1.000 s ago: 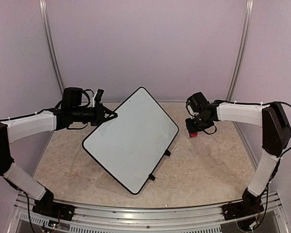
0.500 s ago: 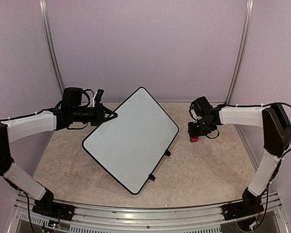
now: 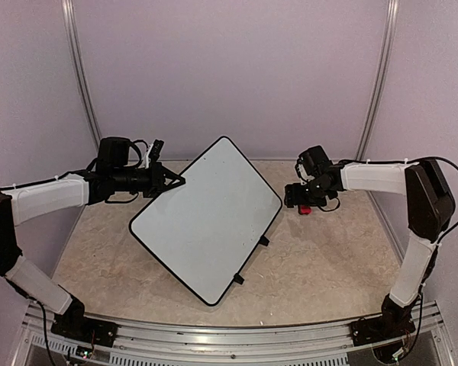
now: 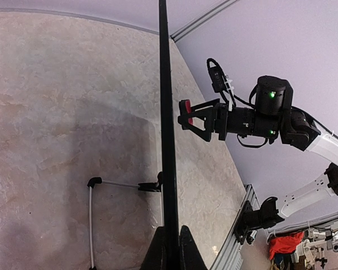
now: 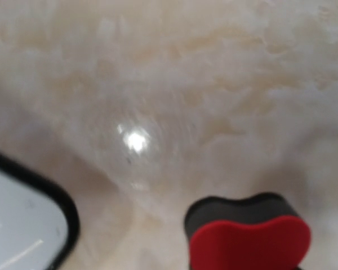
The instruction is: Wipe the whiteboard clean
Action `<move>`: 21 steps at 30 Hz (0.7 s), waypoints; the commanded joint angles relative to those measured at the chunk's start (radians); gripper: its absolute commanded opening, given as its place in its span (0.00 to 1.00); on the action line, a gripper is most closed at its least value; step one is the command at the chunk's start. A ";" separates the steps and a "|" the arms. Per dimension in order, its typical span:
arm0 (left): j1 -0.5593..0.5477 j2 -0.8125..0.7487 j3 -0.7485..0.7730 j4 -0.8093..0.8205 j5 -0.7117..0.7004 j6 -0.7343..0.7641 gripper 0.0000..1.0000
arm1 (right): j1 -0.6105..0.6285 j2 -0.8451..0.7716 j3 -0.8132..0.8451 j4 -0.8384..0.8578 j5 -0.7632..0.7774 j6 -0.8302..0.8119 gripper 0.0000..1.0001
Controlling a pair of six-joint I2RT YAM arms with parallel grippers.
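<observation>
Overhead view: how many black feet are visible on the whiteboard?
2. Both are on the whiteboard's right-hand edge: the upper foot about midway along, the lower foot near the bottom corner. Others may be hidden beneath the board.

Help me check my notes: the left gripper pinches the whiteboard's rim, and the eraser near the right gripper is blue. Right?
No: the eraser is red, not blue, as the right wrist view shows. The left gripper does pinch the rim of the whiteboard.
</observation>
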 commanded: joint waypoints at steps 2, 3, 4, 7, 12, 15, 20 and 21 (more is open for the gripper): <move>-0.012 -0.006 -0.011 0.059 0.024 0.059 0.00 | -0.028 0.066 0.062 0.083 -0.082 0.062 0.96; -0.012 -0.006 -0.011 0.059 0.022 0.060 0.00 | -0.031 0.073 0.060 0.108 -0.125 0.074 0.99; -0.013 -0.007 -0.011 0.058 0.022 0.060 0.00 | -0.034 0.077 0.055 0.136 -0.163 0.085 0.99; -0.012 -0.010 -0.011 0.057 0.022 0.061 0.00 | -0.041 0.086 0.027 0.220 -0.236 0.118 1.00; -0.012 -0.012 -0.010 0.056 0.022 0.061 0.00 | -0.043 0.110 0.001 0.300 -0.315 0.148 0.99; -0.012 -0.013 -0.009 0.056 0.022 0.062 0.00 | -0.043 0.102 -0.026 0.354 -0.363 0.164 0.99; -0.012 -0.012 -0.011 0.056 0.021 0.060 0.00 | -0.043 0.099 -0.039 0.376 -0.380 0.172 0.99; -0.012 -0.012 -0.011 0.056 0.022 0.060 0.00 | -0.043 0.100 -0.041 0.376 -0.377 0.174 0.99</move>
